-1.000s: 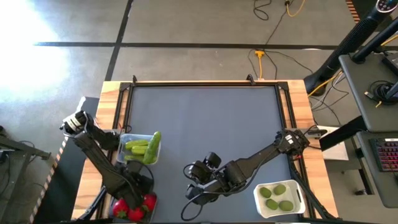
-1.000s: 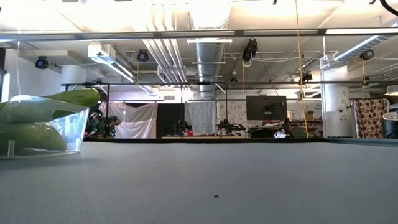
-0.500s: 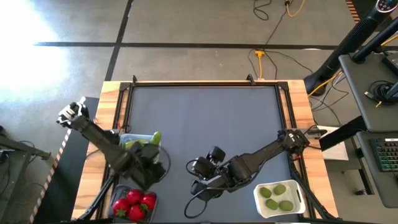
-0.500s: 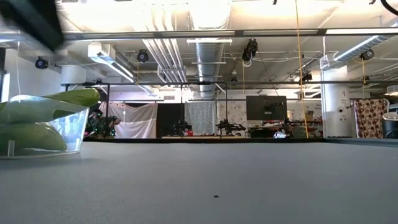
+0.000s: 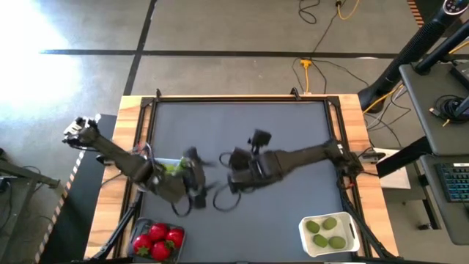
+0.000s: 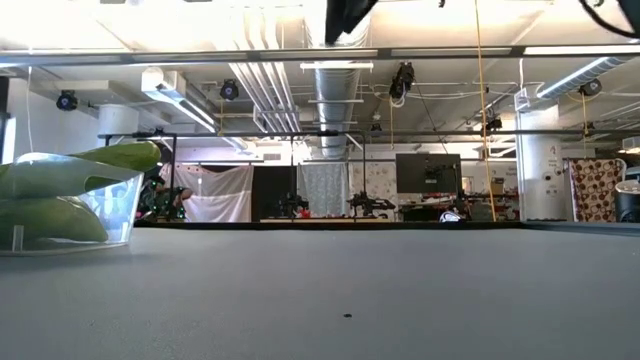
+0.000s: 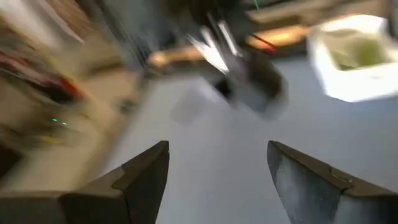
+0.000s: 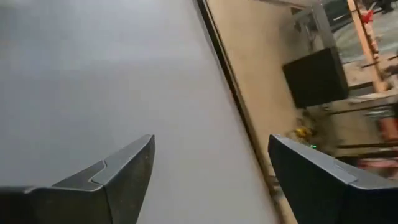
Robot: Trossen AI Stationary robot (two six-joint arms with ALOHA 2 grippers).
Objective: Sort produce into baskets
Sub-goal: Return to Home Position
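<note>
My left gripper (image 5: 196, 174) hangs open over the mat, just right of the clear basket (image 6: 110, 215) of light-green cucumbers (image 6: 60, 175). That basket is largely hidden under the left arm in the high view. My right gripper (image 5: 229, 170) is open too, high over the middle of the table and facing the left one. Nothing lies between the fingers in the left wrist view (image 7: 217, 162) or the right wrist view (image 8: 211, 162). Red strawberries (image 5: 157, 238) lie in a basket at the near left. Limes (image 5: 326, 231) lie in the white basket (image 5: 304, 236) at the near right.
The grey mat (image 5: 242, 125) is bare across its far half. A wooden frame (image 5: 132, 110) borders the table. The two grippers are close together near the table's middle. Cables (image 5: 216, 198) hang from the arms there.
My left gripper has risen from the strawberry basket, passed over the cucumber basket toward the table's middle, and rolled about. My right gripper has gone from near the front edge toward the far edge, to the table's middle.
</note>
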